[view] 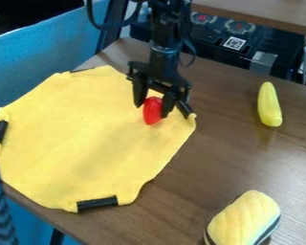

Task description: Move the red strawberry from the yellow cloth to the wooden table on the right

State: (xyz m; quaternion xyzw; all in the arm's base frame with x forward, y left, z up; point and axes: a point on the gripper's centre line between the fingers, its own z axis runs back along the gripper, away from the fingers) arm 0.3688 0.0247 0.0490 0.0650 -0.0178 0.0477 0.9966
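The black gripper (153, 106) hangs over the upper right part of a yellow cloth (85, 139). It is shut on a small red rounded object (152, 111), with one finger against each side. The red object's lower end sticks out below the fingers, over the cloth. Whether it touches the cloth, I cannot tell. The cloth lies spread out, with black pieces at several of its corners; one of these, a black piece (185, 109), is just right of the gripper.
A yellow elongated object (269, 104) lies on the brown table (213, 158) at the right. Near the front edge is a yellow, ridged object (244, 221) with dark stripes. Dark equipment (219, 43) stands behind the table, and a blue surface (40, 62) is at the left.
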